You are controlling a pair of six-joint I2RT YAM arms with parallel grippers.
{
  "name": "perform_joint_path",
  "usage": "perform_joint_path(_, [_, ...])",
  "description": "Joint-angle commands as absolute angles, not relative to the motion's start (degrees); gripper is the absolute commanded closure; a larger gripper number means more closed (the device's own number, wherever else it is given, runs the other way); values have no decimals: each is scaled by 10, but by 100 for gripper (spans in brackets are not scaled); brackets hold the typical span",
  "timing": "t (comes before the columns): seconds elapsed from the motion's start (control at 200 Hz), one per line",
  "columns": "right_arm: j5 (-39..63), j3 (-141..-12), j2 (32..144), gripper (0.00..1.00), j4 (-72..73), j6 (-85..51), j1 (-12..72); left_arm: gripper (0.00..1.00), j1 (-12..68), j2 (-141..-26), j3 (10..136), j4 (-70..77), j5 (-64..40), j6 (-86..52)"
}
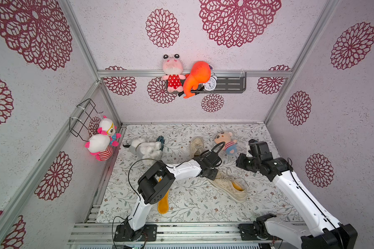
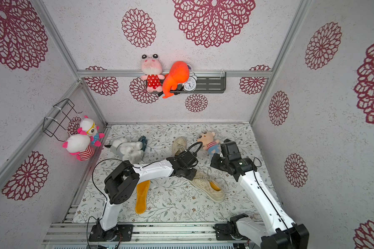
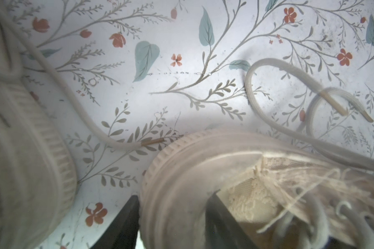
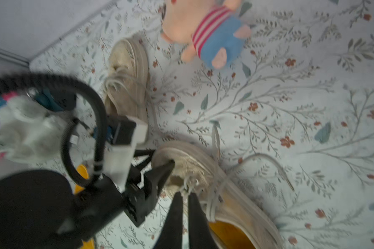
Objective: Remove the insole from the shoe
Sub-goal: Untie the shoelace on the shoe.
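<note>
Orange insole (image 1: 238,185) is inside the beige shoe (image 1: 227,186), showing at the heel opening. The shoe lies mid-table, toe toward the left arm (image 1: 181,170). Left gripper (image 1: 211,173) is clamped on the toe cap: the wrist view shows one finger (image 3: 121,226) against the sole edge and the other on top of the toe. Right gripper (image 4: 185,194) has its fingers pinched nearly together, tips in the air well above the shoe. That view is blurred. Second insole (image 2: 141,198) lies flat on the floral table (image 1: 192,207), partly under the left arm, well apart from the shoe. Second shoe (image 1: 196,146) sits near the back, beside a striped doll (image 1: 225,140).
</note>
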State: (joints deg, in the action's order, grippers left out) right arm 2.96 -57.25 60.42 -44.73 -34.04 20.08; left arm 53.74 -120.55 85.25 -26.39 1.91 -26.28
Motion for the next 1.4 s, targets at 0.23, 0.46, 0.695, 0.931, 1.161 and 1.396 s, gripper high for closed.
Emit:
perform_joint_path(0.23, [104,-477,581,70,-495,-329,245,47,563,-1244,894,-335,-12,-240])
perform_joint_path(0.46, [116,-429,610,59,-440,-309,252,46,558,-1246,931,-344,5,-232])
perform_joint_path(0.695, [114,-397,630,61,-389,-297,253,45,551,-1231,978,-354,26,-227])
perform_joint_path(0.931, [155,-390,618,94,-301,-368,254,44,540,-1151,962,-345,69,-243])
perform_joint_path(1.161, [129,-382,615,100,-165,-503,260,42,527,-1039,849,-289,104,-312])
perform_joint_path(1.396, [73,-411,692,100,-115,-528,268,41,521,-1054,798,-251,26,-363])
